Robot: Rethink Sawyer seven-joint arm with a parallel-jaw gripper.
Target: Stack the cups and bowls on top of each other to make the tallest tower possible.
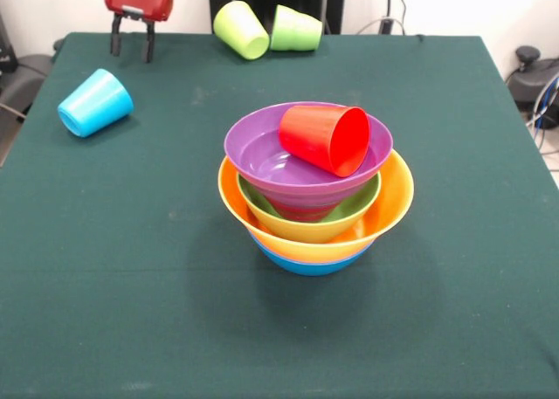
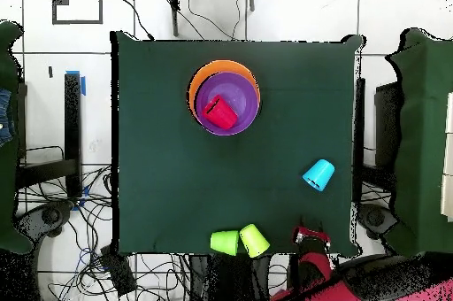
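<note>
While the gripper (image 1: 132, 39) hangs over the table's (image 1: 472, 242) far left corner in the front view, its two dark fingers stand apart with nothing between them. Well away from it, near the table's middle, rises the tower (image 1: 314, 216) (blue at the bottom, then orange, green, a trace of red, purple on top). On its side in the purple bowl (image 1: 262, 159) lies the red cup (image 1: 325, 138), mouth facing right. Nearest the gripper, the sky blue cup (image 1: 95, 103) lies tipped over at the left. Touching at the far edge lie the yellow-green cup (image 1: 241, 29) and the green cup (image 1: 296, 29).
</note>
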